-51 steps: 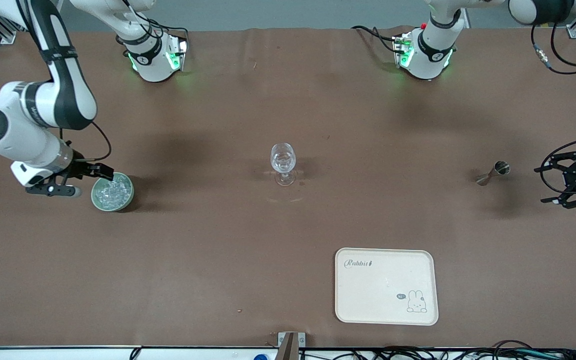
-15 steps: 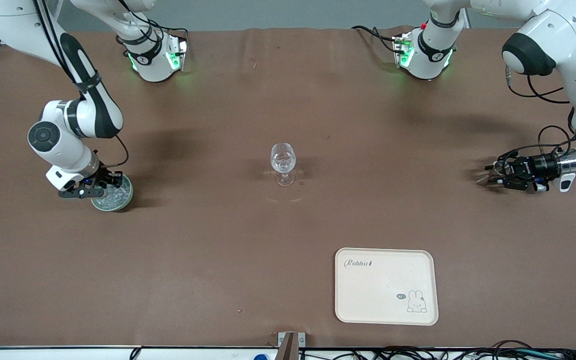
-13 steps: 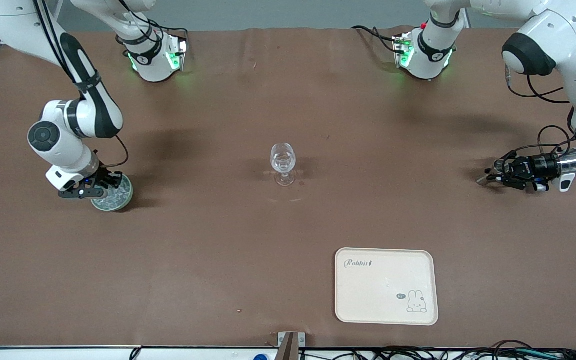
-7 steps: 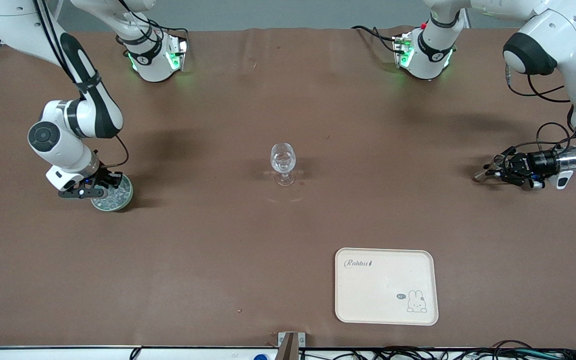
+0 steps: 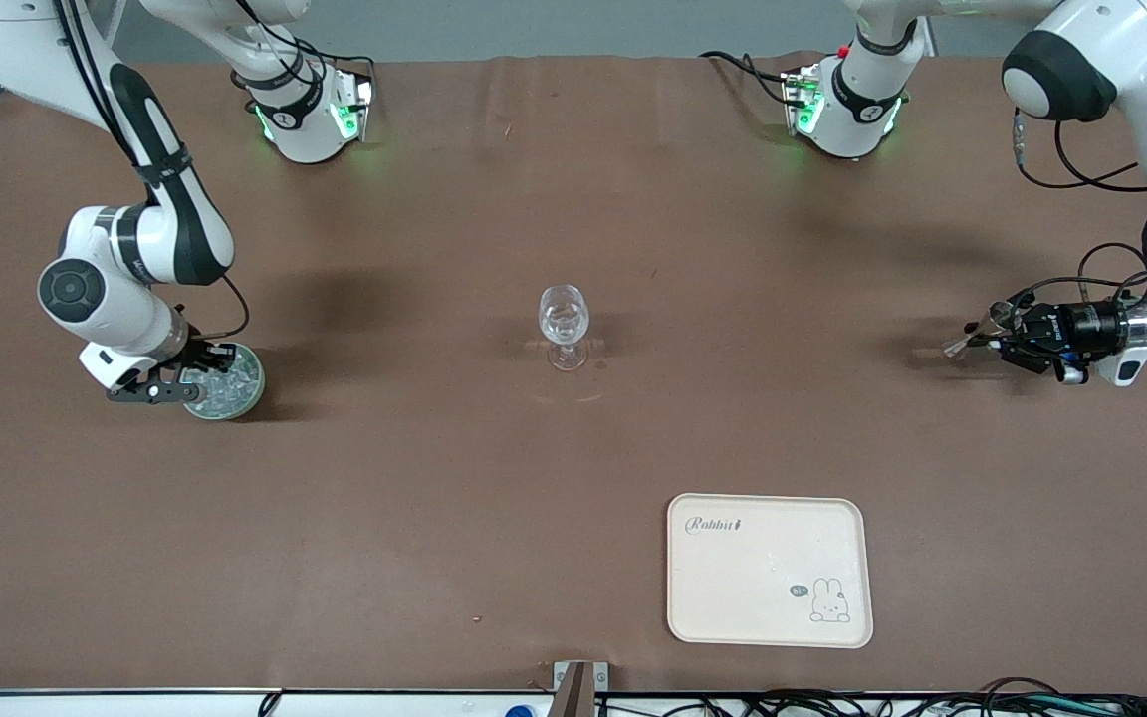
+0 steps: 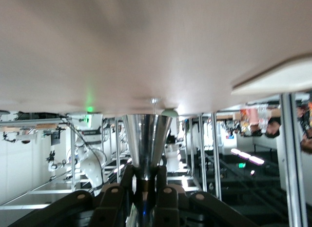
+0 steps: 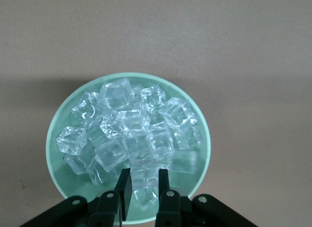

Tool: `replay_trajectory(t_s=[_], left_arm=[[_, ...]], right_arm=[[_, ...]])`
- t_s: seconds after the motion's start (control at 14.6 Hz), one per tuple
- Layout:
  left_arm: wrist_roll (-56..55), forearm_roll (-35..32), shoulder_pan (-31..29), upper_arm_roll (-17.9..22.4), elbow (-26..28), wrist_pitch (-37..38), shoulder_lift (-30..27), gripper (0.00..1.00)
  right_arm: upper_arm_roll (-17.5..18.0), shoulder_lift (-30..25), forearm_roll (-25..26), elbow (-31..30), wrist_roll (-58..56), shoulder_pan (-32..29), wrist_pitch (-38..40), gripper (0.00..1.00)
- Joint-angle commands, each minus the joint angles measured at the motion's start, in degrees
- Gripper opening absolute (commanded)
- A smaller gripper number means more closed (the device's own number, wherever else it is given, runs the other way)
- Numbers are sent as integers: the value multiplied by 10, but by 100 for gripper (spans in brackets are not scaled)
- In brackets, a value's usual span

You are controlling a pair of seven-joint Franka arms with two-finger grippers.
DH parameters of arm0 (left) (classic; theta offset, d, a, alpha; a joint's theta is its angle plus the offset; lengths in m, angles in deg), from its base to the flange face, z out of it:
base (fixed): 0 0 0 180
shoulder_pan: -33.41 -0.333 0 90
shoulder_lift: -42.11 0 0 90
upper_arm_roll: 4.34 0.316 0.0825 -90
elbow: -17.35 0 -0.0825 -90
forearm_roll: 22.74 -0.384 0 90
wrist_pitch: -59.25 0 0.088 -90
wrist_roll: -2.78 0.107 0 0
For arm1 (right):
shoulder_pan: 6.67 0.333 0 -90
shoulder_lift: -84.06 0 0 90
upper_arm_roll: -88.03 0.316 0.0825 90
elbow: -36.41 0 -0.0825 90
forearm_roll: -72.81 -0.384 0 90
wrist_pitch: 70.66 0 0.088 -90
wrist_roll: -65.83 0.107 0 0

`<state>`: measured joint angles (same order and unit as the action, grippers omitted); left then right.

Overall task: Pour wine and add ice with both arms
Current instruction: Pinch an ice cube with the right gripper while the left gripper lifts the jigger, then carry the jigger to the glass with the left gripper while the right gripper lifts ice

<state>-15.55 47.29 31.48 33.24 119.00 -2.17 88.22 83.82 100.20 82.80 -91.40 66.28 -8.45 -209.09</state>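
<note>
A green bowl (image 5: 235,396) of ice (image 5: 231,382) stands at the right arm's end of the table. My right gripper (image 5: 205,362) is over it, shut on one clear ice cube (image 7: 145,187) just above the heap of ice (image 7: 131,132) in the bowl (image 7: 204,139). My left gripper (image 5: 998,333) is at the left arm's end, shut on the waist of a steel jigger (image 5: 970,337) and holds it tilted a little above the table. The jigger's cone (image 6: 146,136) shows between that gripper's fingers (image 6: 145,188). A stemmed glass (image 5: 564,321) stands at the table's middle.
A cream tray (image 5: 770,570) with a rabbit drawing lies nearer the front camera, toward the left arm's end. The two arm bases (image 5: 305,110) (image 5: 847,100) stand along the table's back edge. Brown table cover everywhere else.
My left gripper closed on the jigger and lifted it off the table. My right gripper went down into the bowl, closed on an ice cube, and has shifted slightly.
</note>
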Motion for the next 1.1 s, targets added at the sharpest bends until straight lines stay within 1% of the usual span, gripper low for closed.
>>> replay_trajectory(t_s=[0.0,0.14,0.21,0.27,0.34,0.41,0.48,0.62,0.68,0.89,0.96,1.03], left_arm=[[-19,1,3,-50,73,-42,-89,0],[-34,1,2,-97,101,-85,-135,0],[-62,2,1,-131,102,-105,-148,0],[-73,1,-1,-155,101,-113,-159,0],[-82,1,0,-170,100,-116,-170,0],[-92,2,1,-188,95,-117,-172,0],[-103,2,2,-214,94,-130,-172,0],[-135,2,0,-275,96,-187,-192,0],[-155,2,1,-295,97,-211,-204,0],[-212,2,1,-362,101,-278,-233,0],[-230,0,1,-390,103,-306,-243,0],[-248,0,1,-413,104,-329,-251,0]], right_arm=[[8,-7,-1,34,9,-2,58,3],[8,-19,-19,60,9,3,104,3],[8,-25,-30,78,9,4,135,3],[8,-31,-39,97,9,4,163,3],[8,-41,-49,112,9,4,187,3],[7,-58,-65,118,9,3,202,3],[6,-77,-74,119,10,3,205,3],[5,-109,-76,131,23,-1,219,2],[4,-117,-76,149,27,-2,240,2],[2,-126,-76,248,30,-4,349,2],[2,-133,-77,277,30,-7,376,2],[2,-145,-77,287,30,-9,386,2]])
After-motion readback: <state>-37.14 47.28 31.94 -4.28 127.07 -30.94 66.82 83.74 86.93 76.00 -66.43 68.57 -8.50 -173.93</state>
